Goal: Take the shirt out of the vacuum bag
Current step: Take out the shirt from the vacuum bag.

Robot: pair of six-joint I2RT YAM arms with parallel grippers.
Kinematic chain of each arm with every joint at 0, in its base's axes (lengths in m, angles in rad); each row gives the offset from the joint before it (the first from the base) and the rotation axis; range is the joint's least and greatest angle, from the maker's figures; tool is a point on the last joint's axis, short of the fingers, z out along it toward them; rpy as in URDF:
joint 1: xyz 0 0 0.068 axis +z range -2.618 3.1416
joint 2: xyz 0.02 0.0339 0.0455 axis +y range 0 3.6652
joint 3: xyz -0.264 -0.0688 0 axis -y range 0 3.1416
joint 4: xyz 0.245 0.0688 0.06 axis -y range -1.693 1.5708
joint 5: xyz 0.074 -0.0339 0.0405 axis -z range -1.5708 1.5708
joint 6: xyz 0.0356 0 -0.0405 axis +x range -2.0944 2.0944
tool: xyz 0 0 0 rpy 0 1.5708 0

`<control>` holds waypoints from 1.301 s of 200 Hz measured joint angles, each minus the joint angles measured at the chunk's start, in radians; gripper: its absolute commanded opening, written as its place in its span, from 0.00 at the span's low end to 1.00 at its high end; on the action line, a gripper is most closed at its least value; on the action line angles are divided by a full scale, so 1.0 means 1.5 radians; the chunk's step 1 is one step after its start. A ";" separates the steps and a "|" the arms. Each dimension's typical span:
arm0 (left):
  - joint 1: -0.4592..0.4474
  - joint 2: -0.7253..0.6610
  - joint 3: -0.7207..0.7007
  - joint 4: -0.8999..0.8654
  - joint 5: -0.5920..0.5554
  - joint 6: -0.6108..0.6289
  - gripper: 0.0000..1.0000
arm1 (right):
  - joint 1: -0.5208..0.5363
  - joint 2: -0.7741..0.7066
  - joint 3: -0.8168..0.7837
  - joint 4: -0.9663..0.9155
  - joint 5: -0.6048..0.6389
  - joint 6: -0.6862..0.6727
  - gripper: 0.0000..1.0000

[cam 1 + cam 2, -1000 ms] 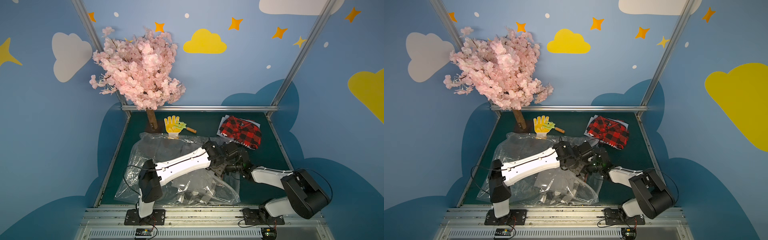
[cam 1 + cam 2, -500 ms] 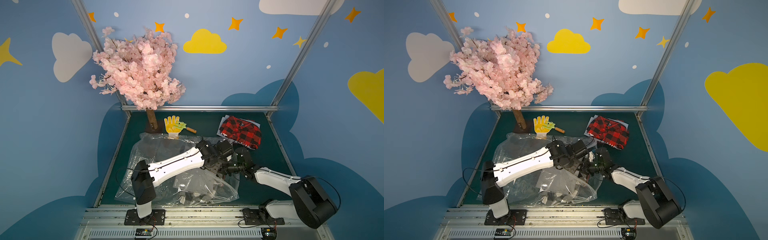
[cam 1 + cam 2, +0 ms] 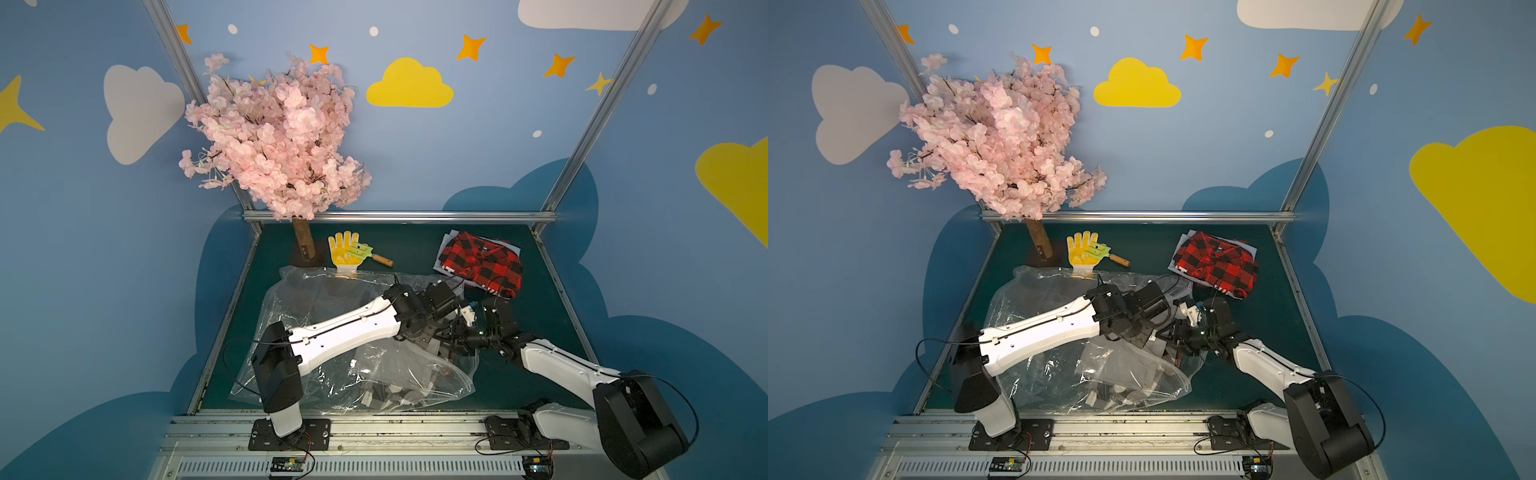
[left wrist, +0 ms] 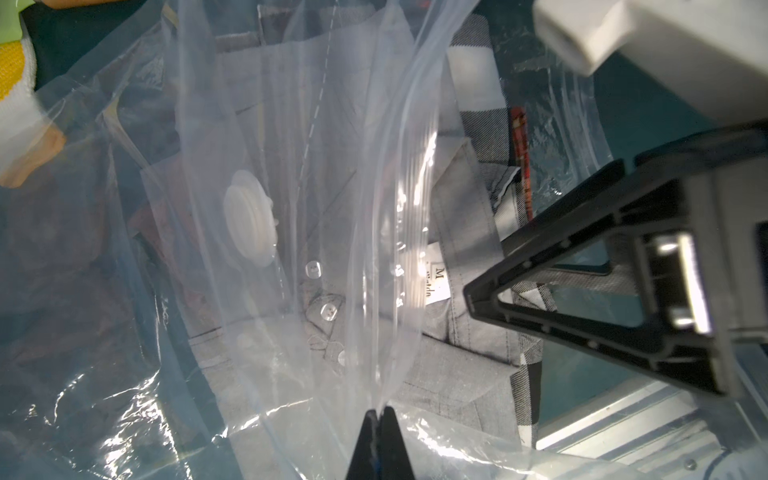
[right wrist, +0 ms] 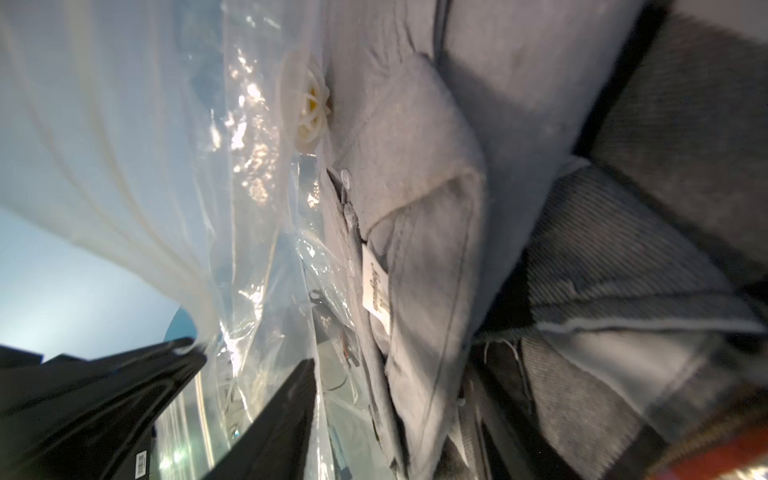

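Note:
The vacuum bag (image 3: 332, 299) lies crumpled and clear across the middle of the green table, its round white valve (image 4: 249, 220) facing up. A folded grey shirt (image 4: 469, 208) with a plaid lining lies inside it at the mouth. My left gripper (image 4: 378, 411) is shut on the bag's upper film and holds it up off the shirt. My right gripper (image 5: 395, 361) is open at the mouth, its jaws on either side of the shirt's collar (image 5: 415, 257). One of its fingers (image 4: 569, 337) reaches in beside the neck label. In a top view the right gripper (image 3: 455, 338) sits just under the left wrist.
A red-and-black plaid shirt (image 3: 482, 262) lies on other folded cloth at the back right, outside the bag. A yellow glove (image 3: 343, 253) and a small rake (image 3: 365, 251) lie at the back. A pink blossom tree (image 3: 274, 137) stands at the back left.
My right gripper's jaws have gone from shut to open, and the arm has drawn back to the right. The left arm has shifted slightly, still pinching the film.

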 measured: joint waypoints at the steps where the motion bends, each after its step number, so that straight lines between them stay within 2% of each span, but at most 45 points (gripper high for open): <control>1: 0.000 -0.001 -0.002 0.001 0.001 0.000 0.03 | -0.001 -0.001 0.000 -0.001 0.000 0.000 0.61; 39: 0.000 -0.054 -0.056 0.046 0.012 -0.001 0.03 | -0.037 -0.088 -0.020 -0.060 0.004 -0.017 0.63; 69: 0.000 -0.083 -0.096 0.086 0.023 -0.002 0.03 | -0.049 -0.159 -0.027 -0.101 0.044 -0.041 0.67; 91: -0.003 -0.084 -0.122 0.108 0.028 -0.010 0.03 | -0.059 -0.175 -0.028 -0.104 0.068 -0.058 0.69; 107: -0.008 -0.085 -0.148 0.128 0.029 -0.019 0.03 | -0.065 -0.153 -0.028 -0.087 0.071 -0.065 0.69; 129: -0.019 -0.085 -0.181 0.151 0.029 -0.037 0.03 | -0.071 -0.071 -0.024 -0.049 0.065 -0.065 0.68; 156: -0.033 -0.085 -0.195 0.172 0.026 -0.058 0.03 | -0.073 0.044 -0.001 0.012 0.023 -0.061 0.64; 181: -0.044 -0.085 -0.203 0.196 0.024 -0.076 0.03 | -0.074 0.103 0.006 0.100 -0.009 -0.039 0.61; 216: -0.052 -0.084 -0.231 0.224 0.025 -0.098 0.03 | -0.075 0.105 0.009 0.128 -0.032 -0.031 0.61; 260: -0.054 -0.083 -0.234 0.232 0.025 -0.107 0.03 | -0.084 0.032 0.047 -0.048 -0.021 -0.104 0.64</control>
